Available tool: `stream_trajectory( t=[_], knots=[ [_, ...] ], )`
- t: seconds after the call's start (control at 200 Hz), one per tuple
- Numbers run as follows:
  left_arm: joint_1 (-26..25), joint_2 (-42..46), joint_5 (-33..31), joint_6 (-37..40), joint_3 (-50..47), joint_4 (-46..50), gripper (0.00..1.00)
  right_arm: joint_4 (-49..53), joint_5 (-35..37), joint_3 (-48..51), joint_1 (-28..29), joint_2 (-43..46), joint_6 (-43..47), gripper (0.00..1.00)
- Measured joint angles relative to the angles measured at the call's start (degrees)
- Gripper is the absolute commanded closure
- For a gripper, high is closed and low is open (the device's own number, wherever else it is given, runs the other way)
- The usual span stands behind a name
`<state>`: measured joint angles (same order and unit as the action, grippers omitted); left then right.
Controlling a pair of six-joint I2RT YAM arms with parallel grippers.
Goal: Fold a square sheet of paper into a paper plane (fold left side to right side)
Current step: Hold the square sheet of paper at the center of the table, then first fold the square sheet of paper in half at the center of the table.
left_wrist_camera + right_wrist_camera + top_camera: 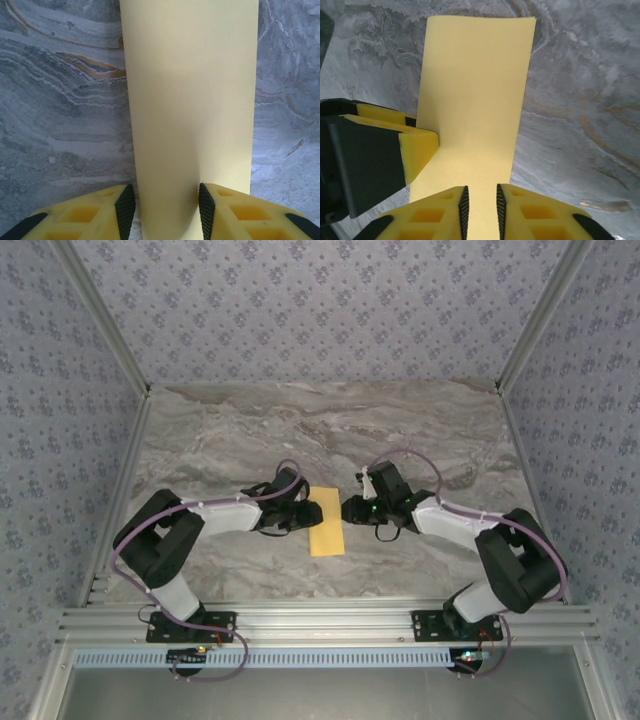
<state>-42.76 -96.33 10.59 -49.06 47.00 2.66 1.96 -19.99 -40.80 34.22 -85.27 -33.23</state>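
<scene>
Marble-look table (250, 430) with flowery grey wallpaper (300, 300) boxing it in on three sides, that's the setup. Dead centre between the two arms lies the yellow sheet of paper (327, 520), flat on the tabletop and reading as a narrow rectangle (not a square at this point), long axis running 12 to 6 o'clock in the overhead view. The left gripper (308, 517) sits right at the paper's 9 o'clock edge and the right gripper (347, 510) at its 3 o'clock edge, both low and facing each other across it. From the left wrist cam the jaws stand partly apart, with the near end of the strip lying in the gap and the left black pad at its left edge, the right one over the paper. From the right wrist cam the jaws are drawn close, just a slim slot with paper showing in it; whether they actually pinch it I can't tell. One yellow finger (420, 147) of the left gripper rests on the paper's 9 o'clock edge there.
</scene>
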Motion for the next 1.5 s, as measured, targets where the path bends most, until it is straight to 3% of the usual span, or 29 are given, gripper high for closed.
stream_trajectory(
  t=[0.854,1.199,1.349,1.504],
  knots=[
    [0.0,-0.1,-0.2,0.0,0.1,0.2,0.58,2.6,-0.6,-5.7,2.7,-12.0,-0.3,0.83],
    [0.7,4.8,-4.9,3.9,5.5,10.9,0.43,3.9,-0.3,-7.0,2.7,-13.0,-0.1,0.83],
    [1.2,9.7,-4.7,5.2,7.3,11.0,0.55,3.9,-0.4,-7.1,2.7,-13.2,-0.1,0.83],
    [1.2,9.4,0.9,4.5,6.5,7.3,0.64,4.2,-0.3,-7.4,2.7,-13.3,-0.1,0.83]
  ],
)
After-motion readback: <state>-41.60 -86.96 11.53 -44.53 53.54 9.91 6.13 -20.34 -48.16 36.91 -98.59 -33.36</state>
